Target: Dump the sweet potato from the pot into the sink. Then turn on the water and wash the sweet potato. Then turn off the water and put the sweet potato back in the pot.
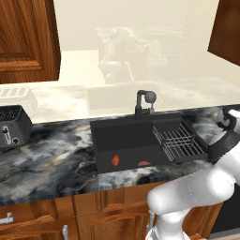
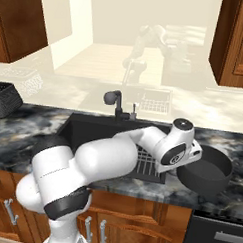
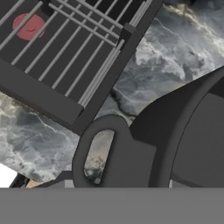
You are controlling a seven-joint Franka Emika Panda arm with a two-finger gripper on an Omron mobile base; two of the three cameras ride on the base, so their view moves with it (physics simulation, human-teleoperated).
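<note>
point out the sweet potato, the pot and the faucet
sweet potato [image 1: 115,160], left base view, middle of the orange lump
pot [image 2: 206,173], right base view, inner floor
faucet [image 1: 139,104], left base view, upright stem

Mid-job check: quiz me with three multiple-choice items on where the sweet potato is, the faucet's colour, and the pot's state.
1. Where is the sweet potato?
A. on the sink floor, left part
B. on the wire rack
C. on the counter

2. What colour is the faucet?
A. chrome
B. black
C. white

3. How is the pot now?
A. upside down in the basin
B. mouth up beside the sink's right end, gripper at its rim
C. on the toaster

Answers:
1 A, the orange lump lies on the basin floor left of the rack.
2 B, it stands dark against the pale wall.
3 B, the right base view shows it mouth up by the hand.
</note>
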